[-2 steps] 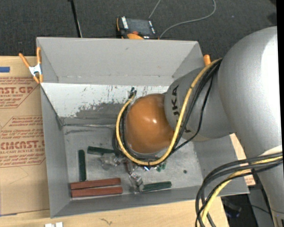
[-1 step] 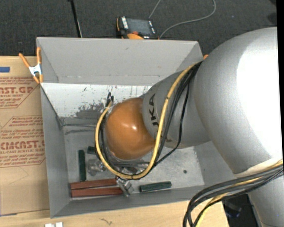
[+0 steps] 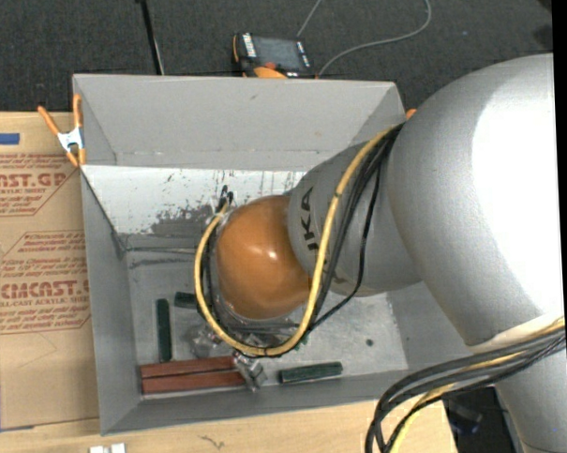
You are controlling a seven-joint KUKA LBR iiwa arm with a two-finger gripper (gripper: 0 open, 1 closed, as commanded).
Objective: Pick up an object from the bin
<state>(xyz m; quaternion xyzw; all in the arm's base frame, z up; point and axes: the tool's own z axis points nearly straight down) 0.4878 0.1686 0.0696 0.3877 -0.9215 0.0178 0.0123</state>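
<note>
Here the gripper (image 3: 247,368) sits low at the right end of the long red-brown bar (image 3: 189,376), in the lower left of the frame; released or clenched, I cannot tell. Better to centre it across the bar, avoiding the green stick (image 3: 310,371).

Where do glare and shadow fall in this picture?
Camera view: a soft bright spot sits on the orange cover, a broad sheen on the arm's grey shell; the bin floor under the arm lies in shadow, yet the red-brown bar and the dark stick beside it are plain to see.
</note>
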